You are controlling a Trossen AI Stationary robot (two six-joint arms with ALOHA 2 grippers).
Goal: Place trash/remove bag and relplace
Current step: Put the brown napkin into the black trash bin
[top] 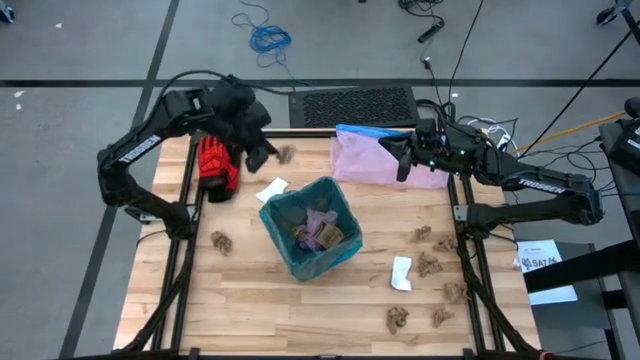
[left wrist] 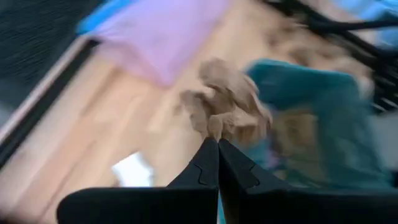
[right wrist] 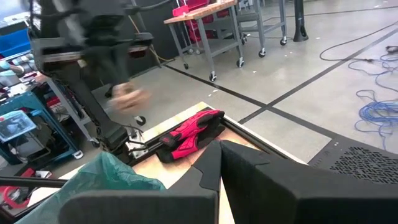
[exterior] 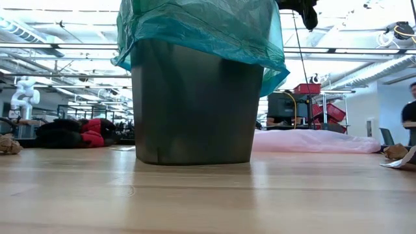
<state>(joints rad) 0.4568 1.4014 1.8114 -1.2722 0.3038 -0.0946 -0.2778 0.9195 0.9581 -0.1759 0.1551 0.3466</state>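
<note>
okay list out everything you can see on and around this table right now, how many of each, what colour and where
bin: one, dark grey, table centre, trash inside
bag: one, teal-green liner, draped over the bin's rim
pink bag: one, pale pink with blue edge, flat at the table's far edge by the right arm
crumpled paper wads: about seven loose on the table, brown, mostly right side, one on the left
held paper wad: one, brown, pinched in the left gripper
white paper scraps: two, one right of the bin, one behind it
glove: one, red and black, far left of the table
blue cable: one, coiled on the floor
left gripper: shut on the wad, just left of centre, above the table
right gripper: shut, empty, over the pink bag
</note>
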